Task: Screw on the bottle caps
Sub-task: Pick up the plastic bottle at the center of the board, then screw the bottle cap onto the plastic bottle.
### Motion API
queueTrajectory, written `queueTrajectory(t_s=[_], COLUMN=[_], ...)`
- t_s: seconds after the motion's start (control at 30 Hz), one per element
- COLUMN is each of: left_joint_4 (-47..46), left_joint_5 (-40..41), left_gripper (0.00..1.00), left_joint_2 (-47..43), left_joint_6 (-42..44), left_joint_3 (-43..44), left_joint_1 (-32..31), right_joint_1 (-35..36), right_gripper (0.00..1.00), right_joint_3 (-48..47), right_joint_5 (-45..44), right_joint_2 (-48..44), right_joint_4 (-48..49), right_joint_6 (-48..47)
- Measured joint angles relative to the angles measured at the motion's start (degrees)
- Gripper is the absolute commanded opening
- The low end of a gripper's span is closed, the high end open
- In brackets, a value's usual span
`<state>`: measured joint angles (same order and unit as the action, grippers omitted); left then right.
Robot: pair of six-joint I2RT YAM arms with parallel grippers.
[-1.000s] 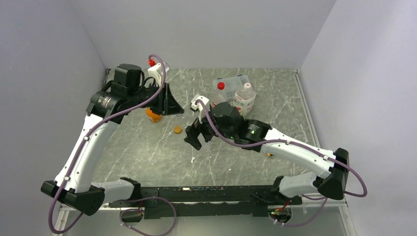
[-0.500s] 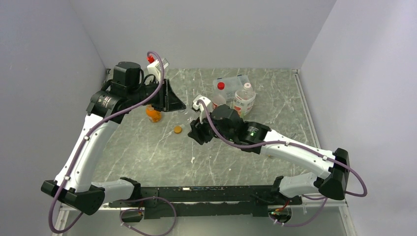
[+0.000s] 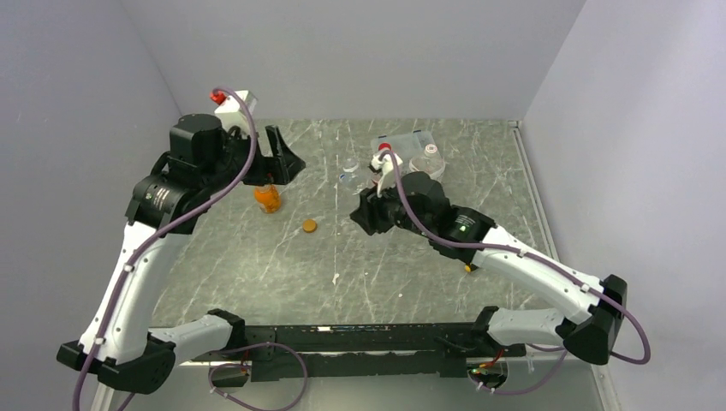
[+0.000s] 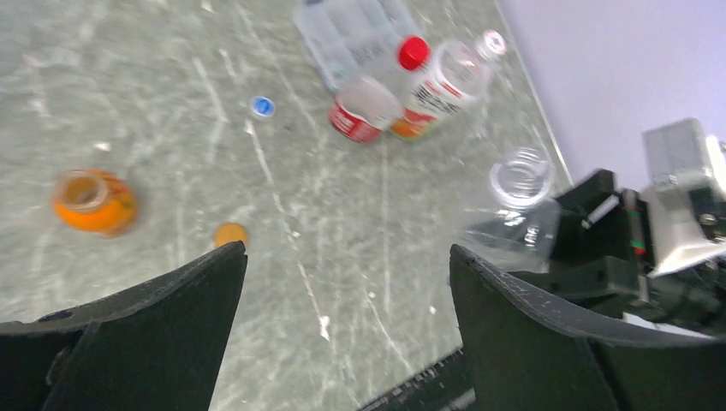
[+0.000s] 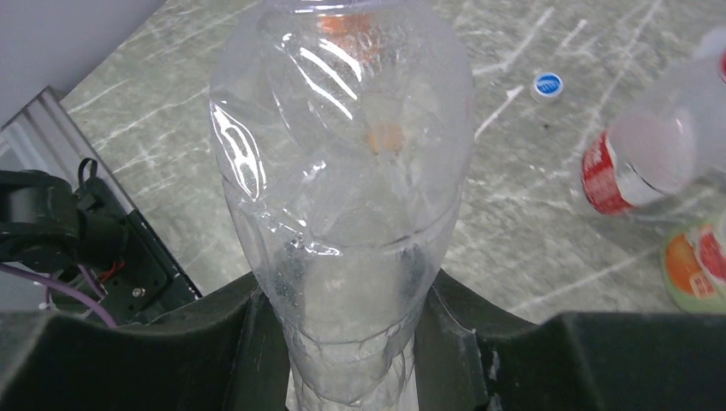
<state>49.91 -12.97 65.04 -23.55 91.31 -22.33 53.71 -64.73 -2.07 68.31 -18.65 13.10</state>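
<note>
Bottles and little caps sit about on the grey table (image 3: 257,274). The right gripper (image 5: 342,342) has its jaws clamped on the bottom of a clear bottle (image 5: 342,188) with nothing in it. The bottle sits crosswise in the jaws, its long way running across the fingers. Its open mouth is at the far end, with no cap on.

The left gripper (image 4: 347,257) hangs in the air over the left part of the table. Its jaws are wide apart and nothing is between them.

I think a cap must be picked up next, and the empty left gripper looks like the one to do it. The orange cap (image 4: 229,234) lies flat below it. Near that stands the squat orange bottle (image 4: 92,201), upright, mouth open. The blue cap (image 4: 262,106) lies flat farther off, between the orange bottle and the red-labelled bottle (image 4: 364,111). In the right wrist view the blue cap is on the table past the held bottle, off to the right. I cannot tell which cap fits the clear bottle.

The red-labelled bottle and the white-labelled bottle (image 4: 441,86) stand side by side next to a clear box (image 4: 342,30). The red cap (image 4: 413,52) looks like it sits on top of the red-labelled bottle, but I am not sure.

The white label has dark print on it, too blurry to read. The blue cap has a white mark, too small to make out. I can see no brand name.
</note>
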Motion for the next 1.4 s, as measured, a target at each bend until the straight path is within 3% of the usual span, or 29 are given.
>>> queueTrajectory(t_s=[0.3, 0.57, 0.97, 1.4], left_joint_4=[-7.52, -21.51, -33.79, -33.07], left_joint_5=[12.59, 16.87, 17.92, 25.75], left_gripper=[0.81, 0.75, 0.64, 0.54], left_joint_2=[4.85, 27.21, 54.73, 64.28], left_joint_6=[1.09, 3.45, 8.96, 8.57], left_joint_3=[-4.52, -9.70, 0.48, 9.40], left_joint_1=[-0.15, -1.36, -4.28, -8.68], right_joint_1=[-3.15, -3.23, -3.28, -3.28], right_gripper=[0.40, 0.41, 0.41, 0.42], right_joint_3=[2.05, -1.60, -5.86, -5.86], right_joint_5=[-3.78, -6.51, -7.06, -8.13], right_joint_2=[-8.41, -13.64, -17.92, -20.02], right_joint_4=[-4.63, -9.38, -13.99, -16.52], right_joint_6=[3.76, 5.90, 7.54, 8.13])
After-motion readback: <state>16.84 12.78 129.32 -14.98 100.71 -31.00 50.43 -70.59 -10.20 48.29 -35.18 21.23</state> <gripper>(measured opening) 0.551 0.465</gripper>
